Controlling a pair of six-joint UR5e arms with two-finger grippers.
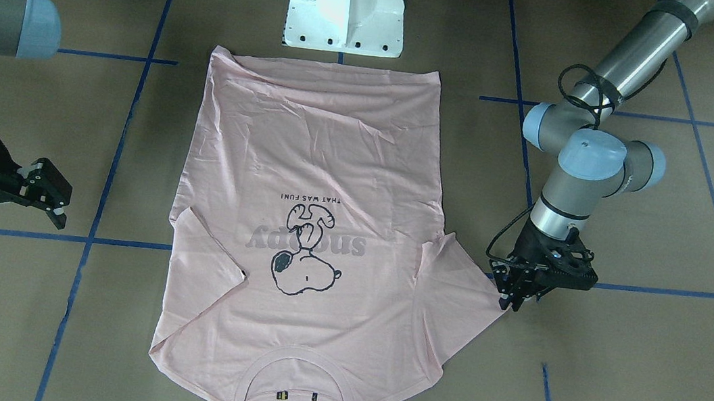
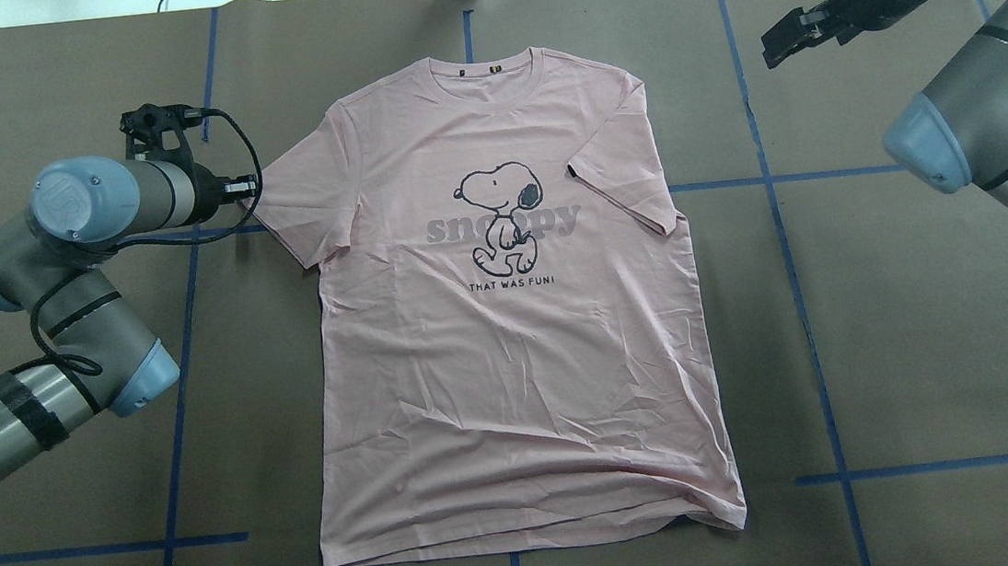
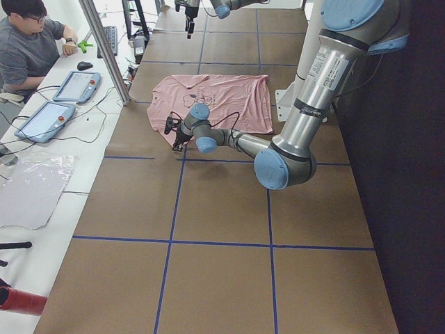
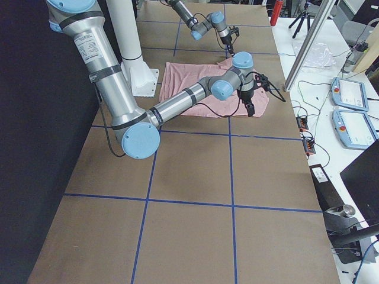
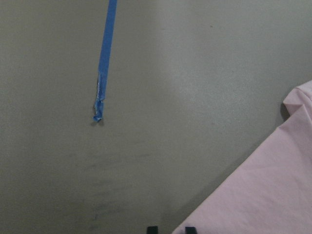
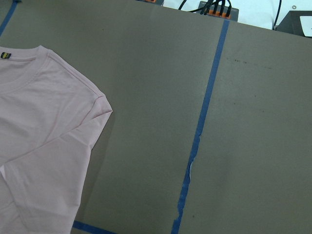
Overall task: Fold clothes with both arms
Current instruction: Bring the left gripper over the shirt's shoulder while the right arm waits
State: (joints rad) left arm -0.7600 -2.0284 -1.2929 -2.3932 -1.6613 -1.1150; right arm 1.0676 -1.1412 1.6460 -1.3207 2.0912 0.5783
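Judging folding started, I see my left gripper (image 1: 517, 302), narrowly apart, at the sleeve tip (image 1: 488, 305) of the shirt (image 1: 321, 155), needing a pinch next; right gripper (image 1: 62, 204), spread, hangs well off it.

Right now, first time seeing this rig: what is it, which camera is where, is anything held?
A left arm and a right arm stand at a brown table with blue tape lines. Six cameras: one facing the robot, one overhead behind it, one at each table end, one on each wrist. A pink T-shirt lies flat, print up, neck away from the robot. The left fingers point down at a sleeve tip; I cannot tell whether they grip it. The right fingers hang open off the other side, holding nothing.
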